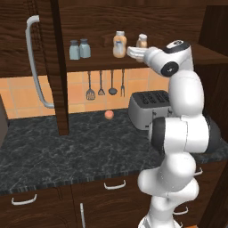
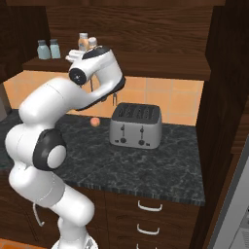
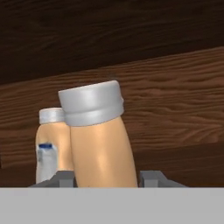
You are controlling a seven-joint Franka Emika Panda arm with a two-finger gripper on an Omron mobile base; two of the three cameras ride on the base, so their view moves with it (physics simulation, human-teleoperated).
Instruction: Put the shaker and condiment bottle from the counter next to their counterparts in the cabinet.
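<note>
The rounded orange-tan condiment bottle with pale cap is held upright between the jaws of the two-finger gripper, just beside its matching counterpart bottle on the dark wooden cabinet shelf, so release is judged near.

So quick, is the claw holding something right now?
Claw: closed on the orange bottle, up at the cabinet shelf, beside the other orange bottle.

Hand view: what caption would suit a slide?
Gripper straddling an orange condiment bottle on the cabinet shelf, its twin just behind.
</note>
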